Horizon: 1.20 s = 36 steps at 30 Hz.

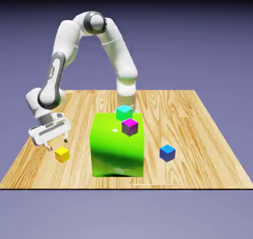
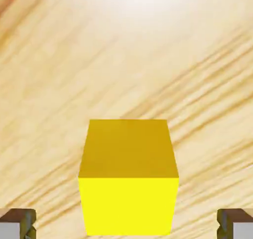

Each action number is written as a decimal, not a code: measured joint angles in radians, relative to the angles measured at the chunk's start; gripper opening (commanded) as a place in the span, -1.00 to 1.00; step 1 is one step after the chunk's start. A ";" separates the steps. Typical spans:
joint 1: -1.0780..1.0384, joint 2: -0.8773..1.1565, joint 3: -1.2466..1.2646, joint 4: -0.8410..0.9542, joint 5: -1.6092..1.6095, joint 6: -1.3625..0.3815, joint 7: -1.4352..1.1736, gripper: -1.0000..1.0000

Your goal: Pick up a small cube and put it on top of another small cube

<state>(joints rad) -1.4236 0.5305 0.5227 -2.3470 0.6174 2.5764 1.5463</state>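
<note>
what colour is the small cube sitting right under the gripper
Bright yellow cube, seen best in the hand view, between the open gripper fingertips.

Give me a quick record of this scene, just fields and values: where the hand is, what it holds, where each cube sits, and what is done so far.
hand: open, just above the yellow cube, tips wide to either side of it in the hand view
held: nothing
yellow cube: on the table, at the exterior view's left
blue cube: on the table, at the exterior view's right, nothing on top
green block: large, mid-table, between the yellow and blue cubes
magenta cube: at the green block's top
teal cube: behind the magenta cube
progress: yellow cube not yet grasped
</note>
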 measured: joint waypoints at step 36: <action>0.314 -0.035 0.238 0.231 -0.774 -0.219 -1.139 -1.00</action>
<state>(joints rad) -1.1095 0.4953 0.7603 -2.1164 -0.1567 2.3570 0.4074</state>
